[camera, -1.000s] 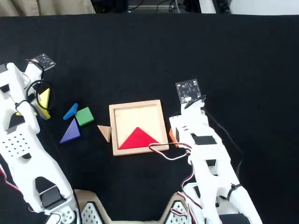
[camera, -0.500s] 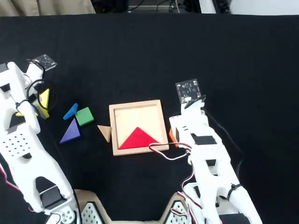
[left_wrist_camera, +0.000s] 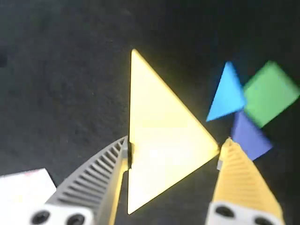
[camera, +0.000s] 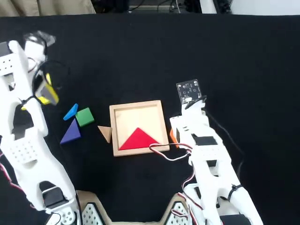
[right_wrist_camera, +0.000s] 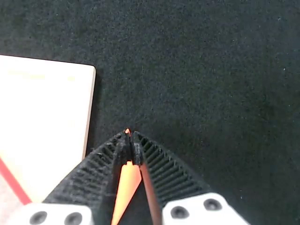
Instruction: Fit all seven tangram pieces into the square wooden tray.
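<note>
Change: left gripper clamped on yellow triangle, now raised off table | right gripper closed on orange piece beside tray, unmoved | yellow likely tray-bound next

Black tablecloth — beige curtain and cables behind.

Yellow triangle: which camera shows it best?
Left wrist view: the yellow triangle sits whole and close, gripped by the left gripper. The high view shows a small, partly hidden part. The right wrist view faces the tray corner and the orange piece in the right gripper.
</note>
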Tool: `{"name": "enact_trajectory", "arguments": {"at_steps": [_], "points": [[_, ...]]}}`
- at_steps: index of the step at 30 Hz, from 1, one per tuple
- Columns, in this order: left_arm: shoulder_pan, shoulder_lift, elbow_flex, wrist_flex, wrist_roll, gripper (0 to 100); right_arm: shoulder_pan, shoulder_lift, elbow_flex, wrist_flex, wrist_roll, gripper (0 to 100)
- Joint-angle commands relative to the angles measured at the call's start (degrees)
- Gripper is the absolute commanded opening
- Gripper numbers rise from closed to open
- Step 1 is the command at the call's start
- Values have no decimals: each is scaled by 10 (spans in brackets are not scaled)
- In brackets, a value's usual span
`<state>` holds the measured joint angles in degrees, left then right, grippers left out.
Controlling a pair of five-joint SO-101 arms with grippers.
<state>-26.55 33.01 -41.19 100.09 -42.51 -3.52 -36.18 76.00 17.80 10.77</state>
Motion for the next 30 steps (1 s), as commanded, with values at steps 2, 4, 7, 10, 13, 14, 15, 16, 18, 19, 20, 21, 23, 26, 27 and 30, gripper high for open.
{"name": "enact_trajectory", "arguments": {"at_steps": [2, 4, 7, 10, 13, 14, 15, 16, 18, 19, 20, 21, 23, 26, 27, 30], "points": [[65, -164, 96, 8, 189, 234, -3, -14, -5, -9, 4, 14], [110, -228, 175, 8, 239, 234, -2, -15, -6, -8, 4, 14], [186, -319, 283, 4, 331, 234, 17, -15, -7, -10, 4, 12], [248, -392, 382, -49, 401, 234, 40, -15, -16, -6, 0, 12], [267, -441, 465, -115, 454, 234, 58, -15, -18, -6, 0, 12], [268, -450, 490, -132, 475, 234, 60, -15, -18, -6, 0, 12], [269, -455, 511, -142, 495, 234, 60, -15, -18, -6, 0, 12], [269, -460, 532, -149, 515, 234, 57, -14, -17, -9, 0, 12], [271, -463, 565, -151, 542, 234, 55, -12, -16, -10, 0, 12], [279, -462, 578, -151, 551, 234, 55, -11, -17, -10, 0, 12], [286, -462, 590, -151, 558, 234, 55, -11, -17, -10, 0, 12], [295, -462, 602, -149, 560, 234, 55, -11, -17, -11, 0, 12], [328, -466, 625, -151, 571, 234, 55, -11, -17, -11, 0, 12], [377, -467, 631, -155, 575, 234, 55, -11, -17, -11, 0, 12], [390, -467, 633, -166, 575, 234, 55, -11, -16, -11, 0, 12], [420, -461, 644, -201, 577, 234, 55, -11, -16, -11, 1, 12]]}}
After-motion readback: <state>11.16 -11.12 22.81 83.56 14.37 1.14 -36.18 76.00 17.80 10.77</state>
